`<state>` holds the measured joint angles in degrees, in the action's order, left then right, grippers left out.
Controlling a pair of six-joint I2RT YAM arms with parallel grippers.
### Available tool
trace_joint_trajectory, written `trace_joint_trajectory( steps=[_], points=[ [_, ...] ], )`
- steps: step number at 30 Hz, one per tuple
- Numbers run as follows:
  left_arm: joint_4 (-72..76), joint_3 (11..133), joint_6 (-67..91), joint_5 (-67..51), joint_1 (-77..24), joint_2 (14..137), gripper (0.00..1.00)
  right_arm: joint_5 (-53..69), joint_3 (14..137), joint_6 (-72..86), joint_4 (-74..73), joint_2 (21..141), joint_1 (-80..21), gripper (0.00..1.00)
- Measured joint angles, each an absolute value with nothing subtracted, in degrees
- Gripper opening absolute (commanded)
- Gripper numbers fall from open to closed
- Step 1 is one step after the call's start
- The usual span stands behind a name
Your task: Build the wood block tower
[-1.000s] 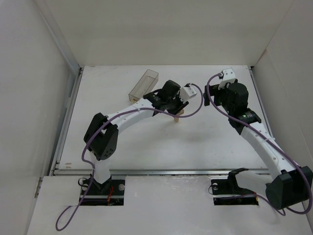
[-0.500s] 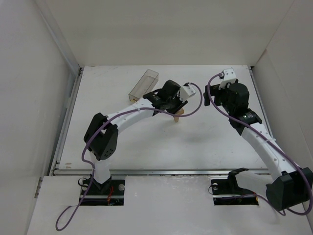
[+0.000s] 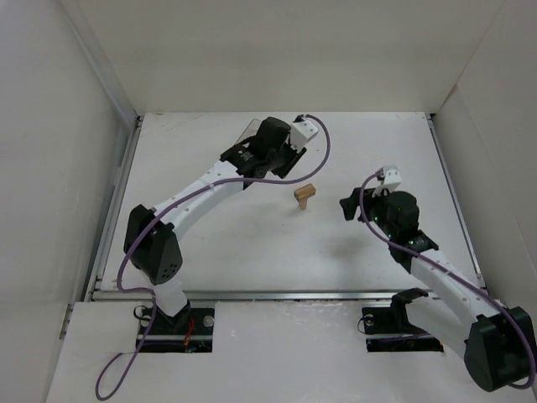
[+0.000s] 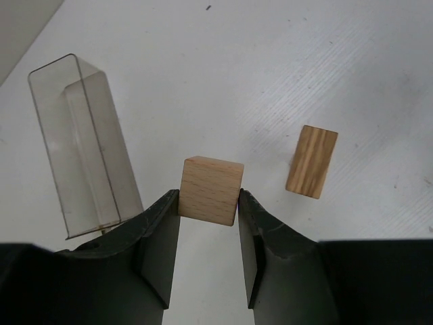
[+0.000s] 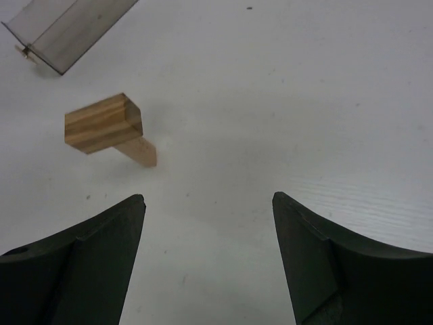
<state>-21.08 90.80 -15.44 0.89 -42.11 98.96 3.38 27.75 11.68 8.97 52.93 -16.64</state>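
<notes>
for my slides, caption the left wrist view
Left tool gripping a wood block, clear box and block tower beyond

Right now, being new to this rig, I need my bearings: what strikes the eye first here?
The left gripper pinches a single wooden block beside the clear plastic box, toward the far side of the table. Mid-table stands the wood block tower, one block laid across another, with the right gripper open and empty facing it.
</notes>
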Motion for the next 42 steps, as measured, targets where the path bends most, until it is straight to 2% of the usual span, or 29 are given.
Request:
trace_joint_trajectory(
  steps=[6, 14, 18, 22, 30, 42],
  points=[
    [-21.2, 90.7, -15.2, 3.6, -39.8, 96.6, 0.00, 5.1, 14.9, 13.4, 19.0, 50.3, -22.5, 0.81],
    [-22.3, 88.9, -15.5, 4.8, -35.5, 92.1, 0.00, 2.9, 7.4, 13.3, 36.8, 49.9, -33.5, 0.83],
    [-22.4, 86.5, -16.0, 4.9, -33.4, 87.7, 0.00, -1.8, 7.3, 12.9, 45.3, 57.8, -39.0, 0.83],
    [-22.4, 85.5, -16.4, 4.6, -33.1, 85.1, 0.00, -8.5, 8.4, 11.4, 56.0, 71.4, -44.7, 0.83],
    [-22.0, 83.9, -16.6, 3.7, -33.1, 83.7, 0.00, -17.5, 10.4, 9.4, 69.3, 91.1, -47.3, 0.76],
    [-21.5, 83.9, -16.6, 3.5, -32.4, 83.4, 0.00, -21.6, 16.0, 7.3, 72.7, 103.2, -47.0, 0.68]
  ],
)
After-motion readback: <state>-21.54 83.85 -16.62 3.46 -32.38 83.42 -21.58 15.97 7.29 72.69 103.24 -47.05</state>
